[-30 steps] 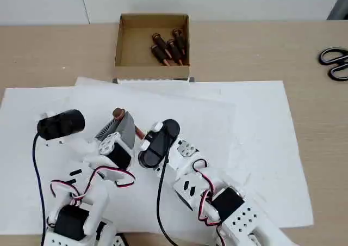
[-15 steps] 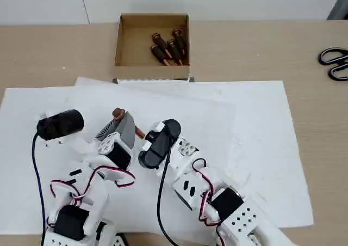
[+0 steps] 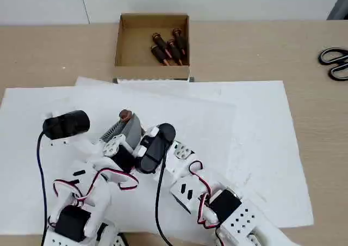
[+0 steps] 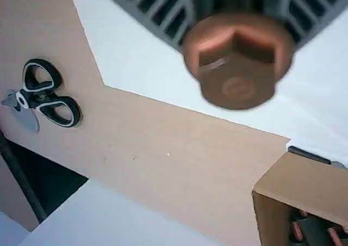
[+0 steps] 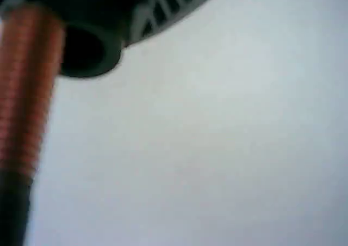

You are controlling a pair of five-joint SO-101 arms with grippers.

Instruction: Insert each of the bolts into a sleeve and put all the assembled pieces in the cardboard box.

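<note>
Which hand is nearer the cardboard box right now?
Left. The left hand, holding a bolt, is closer to the cardboard box; the right hand sits beside it, farther back toward the arm bases.

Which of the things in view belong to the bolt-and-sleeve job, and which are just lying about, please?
Job:
- bolt
- sleeve at its thread end
- box
- assembled pieces inside it

Lying about:
- scissors on the table
- paper under the arms
</note>
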